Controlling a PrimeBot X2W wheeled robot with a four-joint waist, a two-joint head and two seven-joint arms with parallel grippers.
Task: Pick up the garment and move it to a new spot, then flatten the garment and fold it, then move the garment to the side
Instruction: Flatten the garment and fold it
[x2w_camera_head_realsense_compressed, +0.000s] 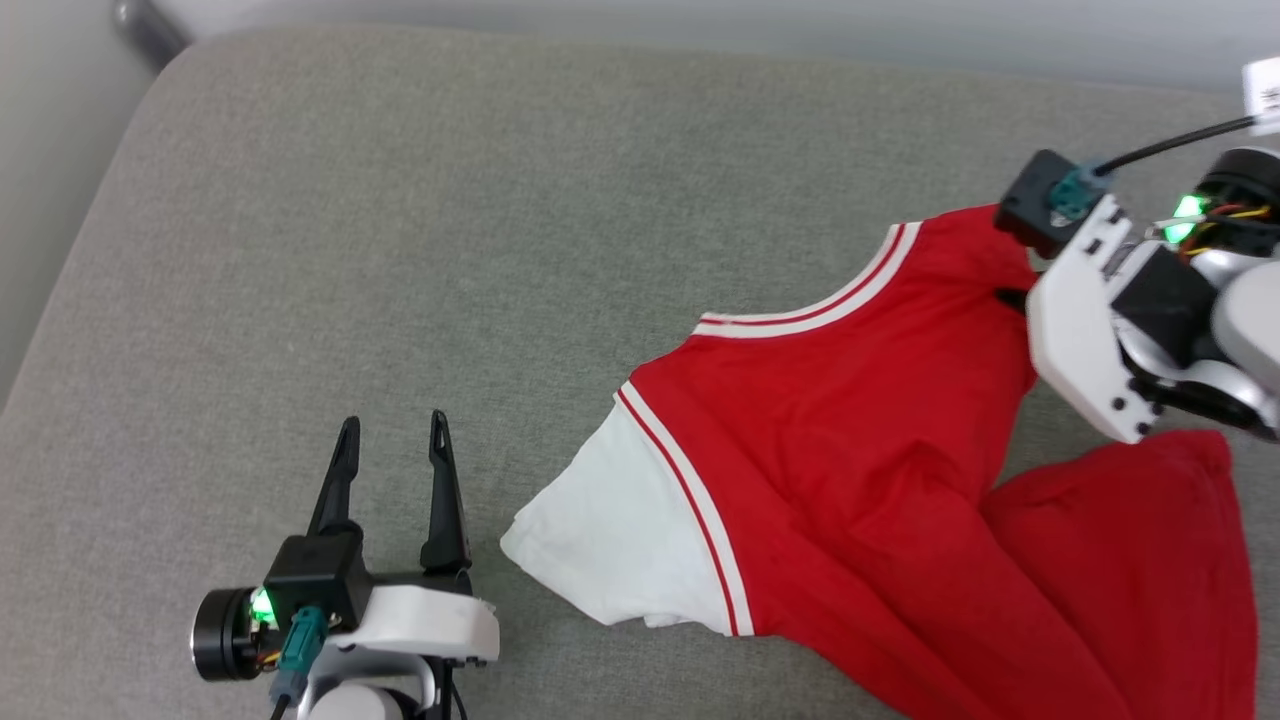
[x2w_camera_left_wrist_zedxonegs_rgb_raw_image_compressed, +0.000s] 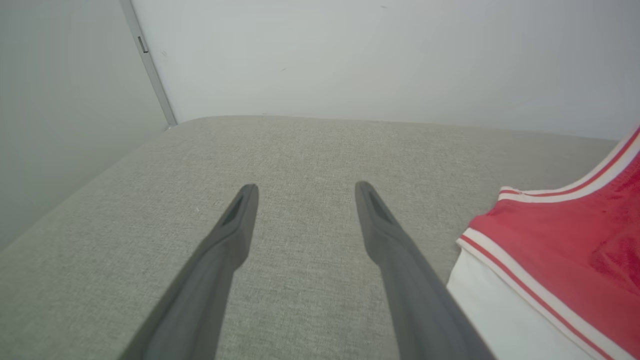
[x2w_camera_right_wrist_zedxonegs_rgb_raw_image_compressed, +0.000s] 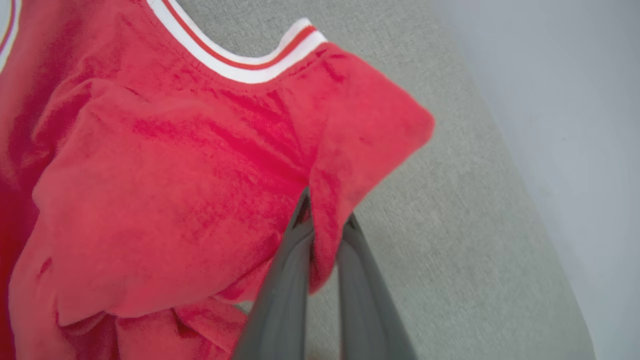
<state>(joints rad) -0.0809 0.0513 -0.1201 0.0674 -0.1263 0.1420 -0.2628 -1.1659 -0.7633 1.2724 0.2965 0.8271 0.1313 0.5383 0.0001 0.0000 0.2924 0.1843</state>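
While left gripper (x2w_camera_head_realsense_compressed: 394, 420) stands spread | right gripper (x2w_camera_right_wrist_zedxonegs_rgb_raw_image_compressed: 326, 212) — pinching a fold of the garment (x2w_camera_head_realsense_compressed: 850, 400)

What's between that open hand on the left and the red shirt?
Only bare grey fabric cushion separates the left hand from the red-and-white jersey T-shirt, clearest in the head view.

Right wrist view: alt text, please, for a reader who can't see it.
The right claw is shut on a fold of the red jersey, below its white-and-red striped trim. The jersey lies bunched on a grey cushion, with a pale wall beyond.
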